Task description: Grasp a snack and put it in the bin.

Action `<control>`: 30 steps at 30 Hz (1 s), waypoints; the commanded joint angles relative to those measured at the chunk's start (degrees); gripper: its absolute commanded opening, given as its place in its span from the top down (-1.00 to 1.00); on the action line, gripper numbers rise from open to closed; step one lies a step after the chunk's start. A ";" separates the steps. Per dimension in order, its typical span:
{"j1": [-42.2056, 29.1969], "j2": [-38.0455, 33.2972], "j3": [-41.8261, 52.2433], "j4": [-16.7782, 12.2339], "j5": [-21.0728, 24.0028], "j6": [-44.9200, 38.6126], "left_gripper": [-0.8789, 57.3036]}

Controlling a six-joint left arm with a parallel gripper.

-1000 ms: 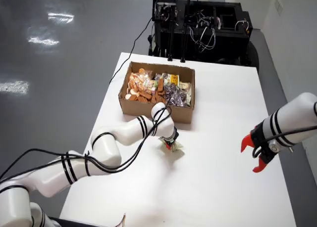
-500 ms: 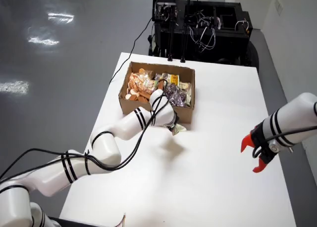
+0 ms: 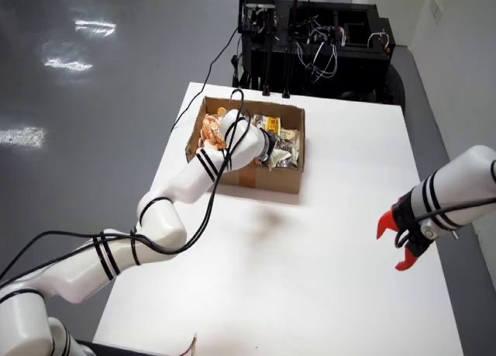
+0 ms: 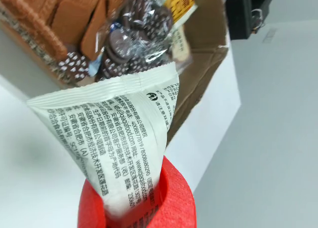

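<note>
In the overhead view, my white arm reaches from the lower left, and its gripper (image 3: 273, 150) hangs over the right half of the cardboard box (image 3: 267, 182). It is shut on a white snack packet (image 3: 280, 157). The wrist view shows that white packet (image 4: 117, 138), covered in printed text, pinched between the red fingers (image 4: 176, 200) of my gripper (image 4: 139, 213). It hangs above the box wall (image 4: 203, 64). Below it in the box lie a clear bag of chocolate cookies (image 4: 141, 32) and brown biscuits (image 4: 74, 14).
A second white arm with a red gripper (image 3: 401, 240) hovers still over the table's right side. Orange snack bags (image 3: 213, 129) fill the left part of the box. A black equipment rack (image 3: 310, 38) stands behind the white table (image 3: 325, 294).
My gripper has lifted the white packet off the table in front of the box and carried it up and back over the box's right half. The second arm has not moved.
</note>
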 commanded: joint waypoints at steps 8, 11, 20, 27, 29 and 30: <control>3.66 -0.03 -0.90 0.50 -7.81 -1.75 0.79; 4.78 -0.24 -0.78 0.50 -10.74 -2.93 0.77; 7.38 -1.69 1.26 -0.21 -17.60 -4.15 0.24; 7.87 -2.35 2.21 -0.97 -20.05 -3.76 -0.16; 7.73 -2.41 2.25 -1.01 -19.64 -3.61 -0.20; 7.61 -2.39 2.20 -1.01 -19.21 -3.54 -0.20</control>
